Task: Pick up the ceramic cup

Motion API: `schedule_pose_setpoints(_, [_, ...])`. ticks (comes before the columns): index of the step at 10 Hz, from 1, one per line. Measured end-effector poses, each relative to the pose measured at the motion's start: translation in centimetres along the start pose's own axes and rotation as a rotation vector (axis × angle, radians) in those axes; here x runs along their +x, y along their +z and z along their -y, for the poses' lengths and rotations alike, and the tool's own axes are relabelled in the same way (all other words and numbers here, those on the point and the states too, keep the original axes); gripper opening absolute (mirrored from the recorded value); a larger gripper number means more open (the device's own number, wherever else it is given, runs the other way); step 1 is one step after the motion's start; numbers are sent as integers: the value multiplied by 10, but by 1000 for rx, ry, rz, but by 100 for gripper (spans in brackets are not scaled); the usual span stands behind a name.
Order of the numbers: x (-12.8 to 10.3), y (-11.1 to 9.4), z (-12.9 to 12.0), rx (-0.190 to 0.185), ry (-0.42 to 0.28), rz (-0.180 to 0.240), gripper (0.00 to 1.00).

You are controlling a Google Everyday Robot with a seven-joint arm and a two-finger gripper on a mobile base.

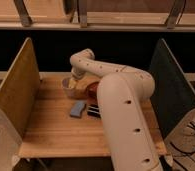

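Only one view is given, looking down over the robot's arm at a wooden desk (51, 130) fenced by an upright tan panel (13, 90) on one side and a dark panel (168, 90) on the other. The ceramic cup (69, 87) stands near the far edge of the desk, and the claw (75, 81) sits right at it, low against its rim; the wrist hides the fingers, which are more than half open and closing, so whether they have the cup cannot be told.

The likely risk is a shallow or off-centre grip: a smooth tapered cup could slip or tip on the lift. The orange-red dish (91, 89) lies just beside the cup, under the forearm, and could be nudged. Nearer the camera rest a blue-grey block (77, 108) and a small dark object (94, 111), apart from the cup and not blocking it.
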Motion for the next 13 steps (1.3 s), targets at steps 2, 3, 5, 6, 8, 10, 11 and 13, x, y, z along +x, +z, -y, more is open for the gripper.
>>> schedule_pose_setpoints(2, [-11, 9, -8, -48, -6, 43, 36])
schedule_pose_setpoints(3, [-16, 11, -11, -68, -8, 64, 25])
schedule_pose_setpoints(5, [-21, 10, -11, -87, -7, 87, 9])
schedule_pose_setpoints(6, [-21, 6, -7, -92, 3, 92, 6])
schedule_pose_setpoints(8, [-19, -13, 1, -83, 31, 75, 6])
schedule_pose_setpoints(10, [-15, -42, 2, -82, 67, 49, 6])
schedule_pose_setpoints(11, [-12, -52, -3, -92, 81, 31, 6])
schedule_pose_setpoints(13, [-9, -63, -15, -112, 89, -2, 6])
